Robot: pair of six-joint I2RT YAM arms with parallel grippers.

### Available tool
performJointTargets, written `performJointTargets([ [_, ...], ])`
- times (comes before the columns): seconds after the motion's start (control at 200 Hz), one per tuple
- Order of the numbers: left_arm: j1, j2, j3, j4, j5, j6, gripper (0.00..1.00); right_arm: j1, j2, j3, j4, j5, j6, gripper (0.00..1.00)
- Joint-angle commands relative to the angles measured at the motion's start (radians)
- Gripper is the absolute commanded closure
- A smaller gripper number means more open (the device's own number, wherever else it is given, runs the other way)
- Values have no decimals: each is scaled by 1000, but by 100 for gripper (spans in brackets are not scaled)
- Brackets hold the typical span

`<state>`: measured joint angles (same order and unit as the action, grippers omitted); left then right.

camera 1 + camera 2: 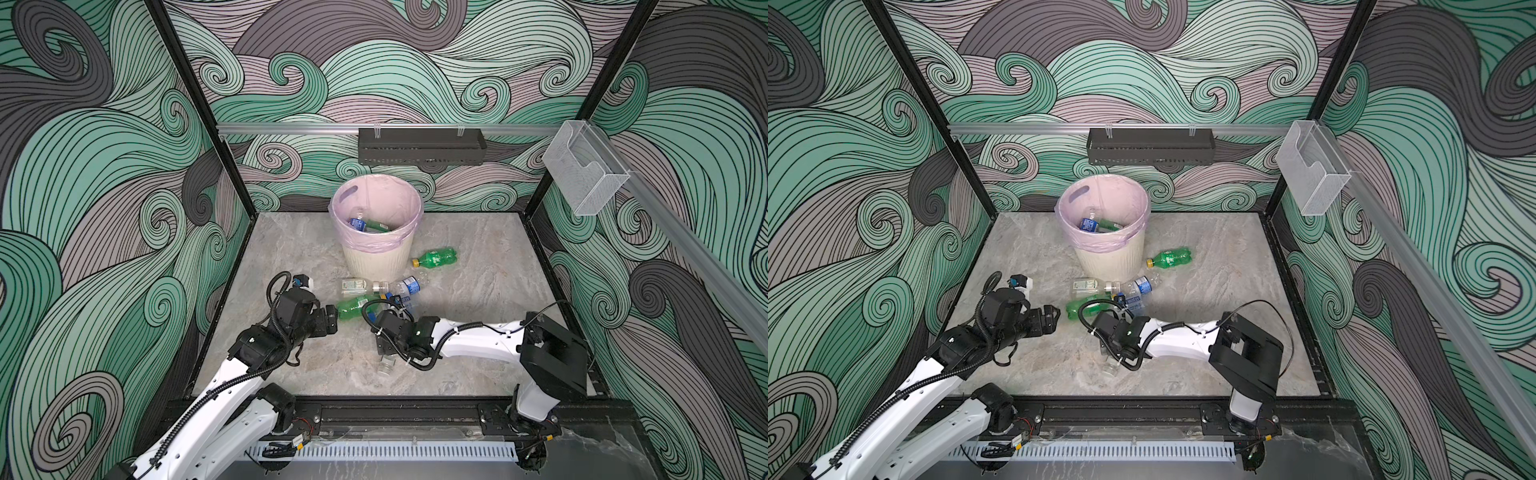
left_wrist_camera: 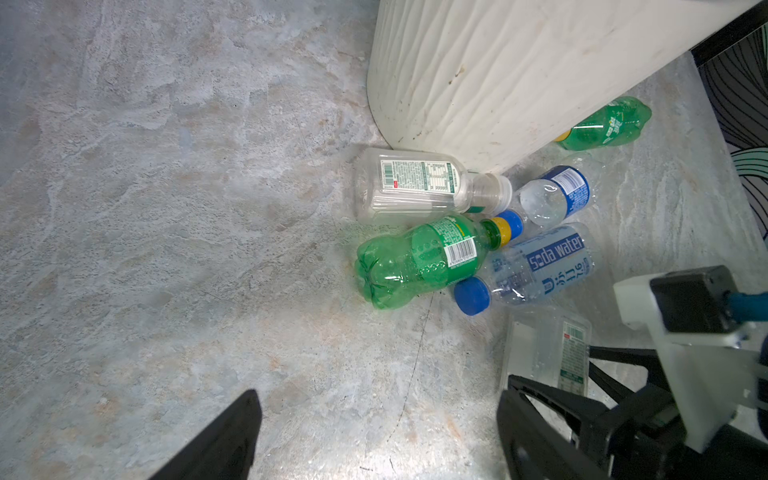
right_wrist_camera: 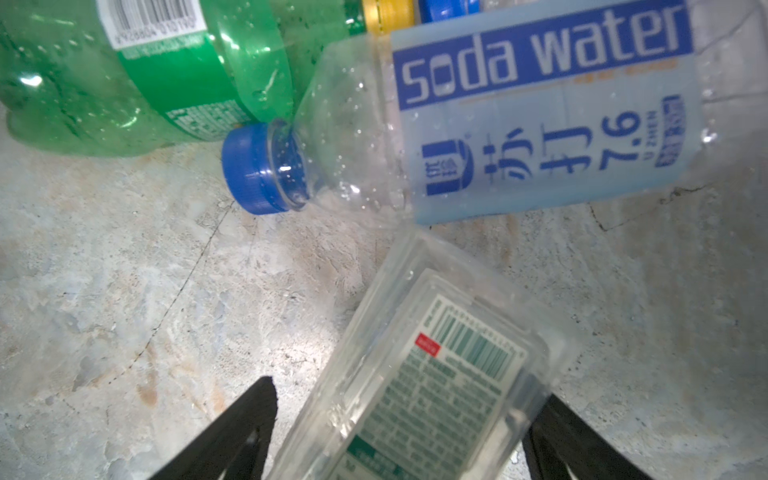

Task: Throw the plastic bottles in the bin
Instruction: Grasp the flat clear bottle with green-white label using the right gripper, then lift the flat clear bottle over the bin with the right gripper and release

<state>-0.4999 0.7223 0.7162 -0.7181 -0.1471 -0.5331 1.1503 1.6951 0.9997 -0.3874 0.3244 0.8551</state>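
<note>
Clear bottle (image 3: 428, 374) between right claw's (image 3: 405, 390) jaws (label: wrist views only)

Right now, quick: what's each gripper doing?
Left gripper: open, empty.
Right gripper: jaws around the clear flat bottle; clamped or not cannot be told.

place: lab robot cell | cues: swirl-printed walls (image 1: 104, 166), aluminium rail (image 1: 291, 129)

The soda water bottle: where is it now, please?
In both top views the soda water bottle lies centre-floor in front of the bin, just right of the nearer green bottle.
</note>
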Motion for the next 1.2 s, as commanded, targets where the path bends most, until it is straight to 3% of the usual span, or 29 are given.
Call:
performJointTargets([
  [0.0,4,-5,-1,2,4,-11,10,-9,-54,-41,-34,41,-6,13],
  [0.205,4,-3,-4,2,4,-12,10,-22,-140,-137,-33,44,-13,22],
  [0.726,3,20,-6,11,12,-11,10,-83,-320,-297,-27,39,-57,28],
  [1.191,4,39,1,14,20,-7,10,-151,-361,-387,107,-22,-102,39],
])
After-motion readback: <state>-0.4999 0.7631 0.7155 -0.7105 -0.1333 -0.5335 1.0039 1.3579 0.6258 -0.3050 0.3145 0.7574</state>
